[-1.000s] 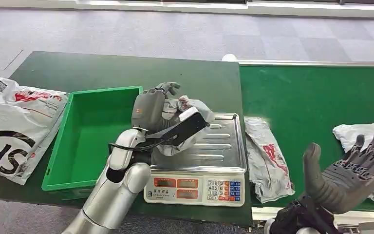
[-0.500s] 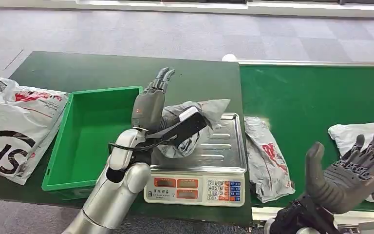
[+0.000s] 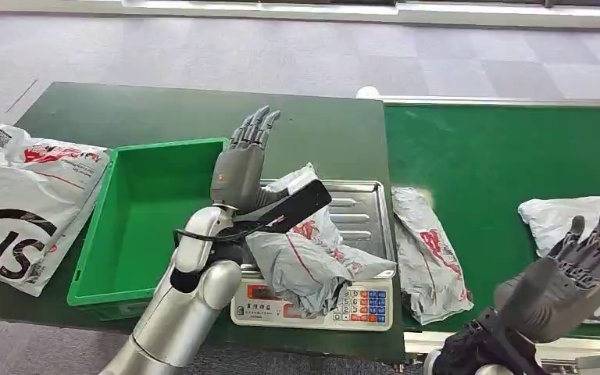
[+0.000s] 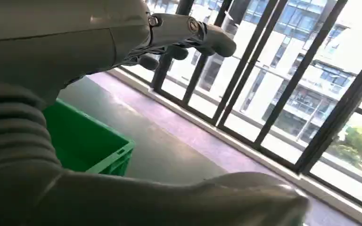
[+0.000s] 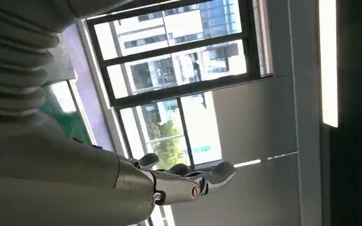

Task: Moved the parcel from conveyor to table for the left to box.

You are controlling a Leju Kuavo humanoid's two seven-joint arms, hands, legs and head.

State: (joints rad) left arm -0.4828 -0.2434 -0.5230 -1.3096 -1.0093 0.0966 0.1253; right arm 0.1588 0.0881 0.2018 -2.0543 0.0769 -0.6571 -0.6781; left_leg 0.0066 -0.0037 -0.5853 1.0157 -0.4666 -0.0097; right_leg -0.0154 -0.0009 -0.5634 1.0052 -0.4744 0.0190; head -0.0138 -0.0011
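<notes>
A crumpled grey parcel (image 3: pixel 308 258) with red print lies on the steel scale (image 3: pixel 363 223), drooping over the scale's front keypad. My left hand (image 3: pixel 242 160) stands upright just left of it, fingers straight and apart, holding nothing; the same hand (image 4: pixel 188 35) appears in the left wrist view with the green box (image 4: pixel 87 146) beneath it. The green box (image 3: pixel 144 215) sits left of the scale. My right hand (image 3: pixel 570 277) hovers low at the right over the conveyor (image 3: pixel 508 156), fingers spread; my right hand (image 5: pixel 184 181) is seen against windows in its wrist view.
A second grey parcel (image 3: pixel 426 250) lies on the conveyor beside the scale. A white parcel (image 3: pixel 566 223) lies further right, partly behind my right hand. Large white bags (image 3: pixel 23 199) with black and red print lie left of the box on the dark green table (image 3: pixel 164 113).
My left hand opened and let go of the grey parcel, which dropped onto the scale and slid toward its front. The white parcel on the conveyor crept leftward. My right hand's thumb folded down.
</notes>
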